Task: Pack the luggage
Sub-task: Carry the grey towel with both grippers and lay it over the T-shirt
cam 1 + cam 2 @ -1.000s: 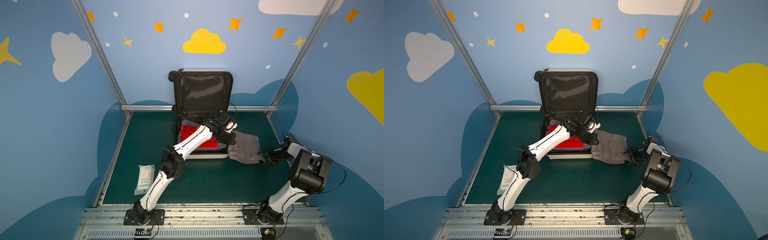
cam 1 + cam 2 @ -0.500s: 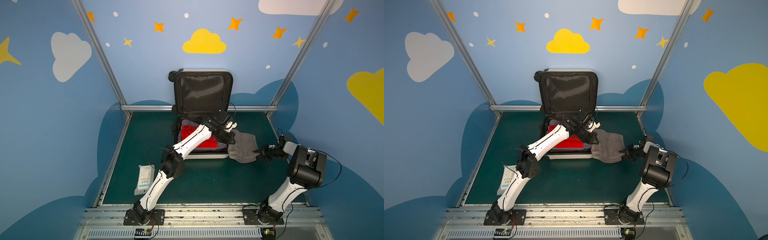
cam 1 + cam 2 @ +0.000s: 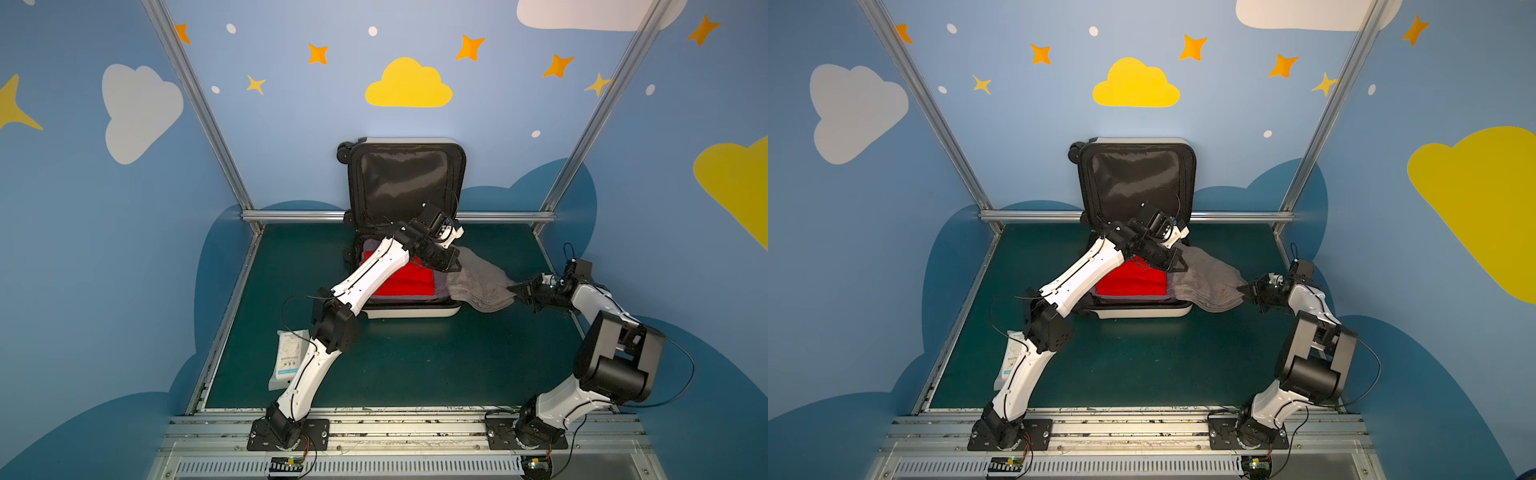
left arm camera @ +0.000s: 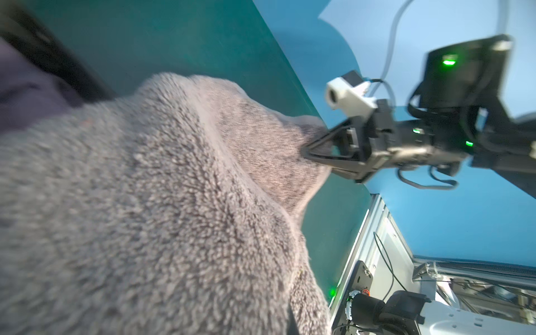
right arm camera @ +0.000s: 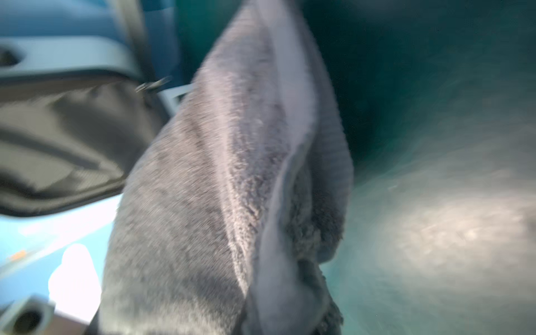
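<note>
A white packet (image 3: 289,359) lies flat near the left edge of the green mat (image 3: 415,365), partly under the left arm.

The suitcase (image 3: 415,311) stands open at the middle of the mat's back edge. Its lid (image 3: 403,183) is upright against the back wall and its lower half lies flat on the mat. A red cloth (image 3: 403,278) rests on a purple cloth (image 3: 438,286) inside the lower half.

The left claw (image 3: 451,266) is over the right edge of the lower half. Its jaws are together on the far corner of a grey towel (image 3: 478,282).

The towel spans from that corner out over the suitcase's right edge, partly over the lower half.

A second ago the right claw (image 4: 307,150) stood wide apart near the right edge of the mat, at the towel's outer edge. It has since moved a little left and back, and its jaws are now pinched together on the fabric. The towel has bunched up and appears partly raised off the mat.

Consequence: the towel is now held at two ends. It can probably be lifted as a span and carried over the red cloth. The towel is not yet packed.

Markings: the packet carries blue and grey print, too small to read. No readable writing shows on the suitcase.
</note>
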Motion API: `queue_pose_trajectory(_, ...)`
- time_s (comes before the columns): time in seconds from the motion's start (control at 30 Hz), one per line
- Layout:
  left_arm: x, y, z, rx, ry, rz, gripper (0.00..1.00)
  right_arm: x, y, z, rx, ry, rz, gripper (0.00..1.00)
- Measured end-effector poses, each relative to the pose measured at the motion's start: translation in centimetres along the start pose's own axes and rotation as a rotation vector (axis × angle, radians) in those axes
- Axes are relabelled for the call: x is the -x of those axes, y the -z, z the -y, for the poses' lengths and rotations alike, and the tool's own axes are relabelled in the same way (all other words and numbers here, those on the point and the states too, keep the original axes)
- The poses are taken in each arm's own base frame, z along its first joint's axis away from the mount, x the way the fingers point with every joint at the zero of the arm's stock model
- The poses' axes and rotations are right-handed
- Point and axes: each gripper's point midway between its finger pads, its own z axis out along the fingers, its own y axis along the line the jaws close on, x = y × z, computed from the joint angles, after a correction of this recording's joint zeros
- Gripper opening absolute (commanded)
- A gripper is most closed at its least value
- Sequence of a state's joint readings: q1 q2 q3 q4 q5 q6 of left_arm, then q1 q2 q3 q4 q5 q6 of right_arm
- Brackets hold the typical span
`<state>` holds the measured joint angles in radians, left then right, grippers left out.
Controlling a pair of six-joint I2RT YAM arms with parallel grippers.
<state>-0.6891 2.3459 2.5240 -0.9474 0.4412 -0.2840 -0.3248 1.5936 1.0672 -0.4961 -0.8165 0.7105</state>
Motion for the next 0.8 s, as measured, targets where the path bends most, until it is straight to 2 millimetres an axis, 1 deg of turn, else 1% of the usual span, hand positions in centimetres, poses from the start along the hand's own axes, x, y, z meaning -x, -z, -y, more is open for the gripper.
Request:
queue_pose_trajectory(0.03,0.3,0.8,-0.1,0.006,-0.004,0.012,0.03,-0.4,0.3,-1.2,0.012,0.028,0.004,0.0)
queue_pose_trajectory(0.13,1.1,4.1,-0.8,0.031,-0.011,0.055,0.03,-1.8,0.7,-4.4,0.038,0.1,0.002,0.0)
queue_pose_trajectory(0.27,1.0,8.2,-2.6,0.073,0.003,0.096,0.03,-3.7,0.3,-8.0,0.056,0.181,-0.012,0.0)
queue_pose_trajectory(0.37,0.3,10.9,-4.8,0.112,0.035,0.128,0.03,-5.4,-0.6,-10.4,0.06,0.238,-0.032,0.0)
queue_pose_trajectory(0.47,-1.0,12.9,-8.0,0.15,0.087,0.154,0.03,-7.4,-1.8,-12.4,0.059,0.289,-0.055,0.0)
queue_pose_trajectory(0.57,-2.6,14.0,-11.7,0.181,0.145,0.177,0.03,-8.8,-3.7,-13.7,0.049,0.328,-0.075,0.0)
queue_pose_trajectory(0.67,-3.8,14.3,-15.1,0.202,0.201,0.187,0.03,-9.7,-6.3,-14.1,0.019,0.355,-0.097,0.0)
queue_pose_trajectory(0.77,-4.4,14.6,-17.5,0.213,0.232,0.195,0.03,-10.1,-8.8,-13.7,-0.021,0.373,-0.108,0.0)
queue_pose_trajectory(0.8,-4.4,14.7,-17.9,0.212,0.232,0.2,0.03,-10.3,-9.3,-13.4,-0.033,0.376,-0.111,0.0)
